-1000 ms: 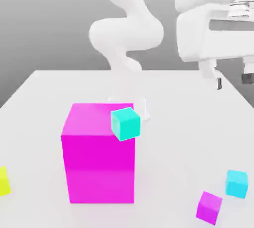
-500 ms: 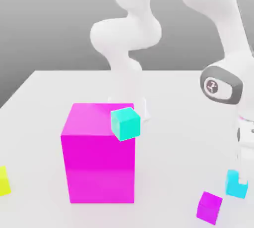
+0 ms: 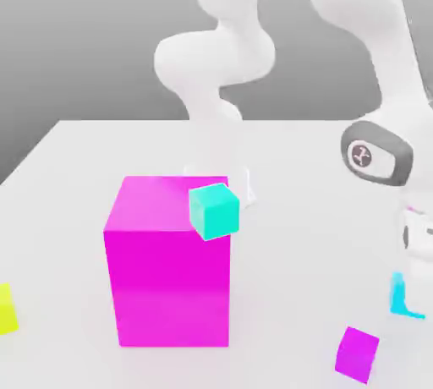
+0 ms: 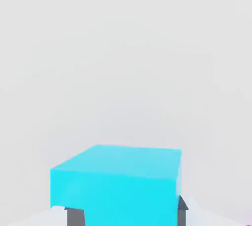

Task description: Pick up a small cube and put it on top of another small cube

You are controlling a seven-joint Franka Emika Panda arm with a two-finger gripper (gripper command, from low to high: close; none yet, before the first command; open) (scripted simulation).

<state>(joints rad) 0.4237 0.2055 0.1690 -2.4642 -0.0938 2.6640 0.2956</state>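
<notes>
The sky-blue small cube (image 3: pixel 397 293) is at the exterior view's right, partly hidden behind the arm's hand and raised a little off the white table (image 3: pixel 287 235). My gripper (image 3: pixel 408 298) is shut on it. In the hand view the same small cube (image 4: pixel 118 183) sits between the two dark fingertips (image 4: pixel 74 216), which press against its sides, with my gripper (image 4: pixel 128 215) around its base. The turquoise small cube (image 3: pixel 214 210) shows against the upper right corner of the big magenta block (image 3: pixel 167 273), well to the left of my gripper.
A small magenta cube (image 3: pixel 357 353) lies on the table just below and left of the held cube. A small yellow cube (image 3: pixel 6 309) is at the exterior view's left edge. The arm's base (image 3: pixel 216 117) stands behind the big block.
The arm came down from high at the right onto the sky-blue cube. Since half a second ago the cube has risen slightly off the table with the gripper.
</notes>
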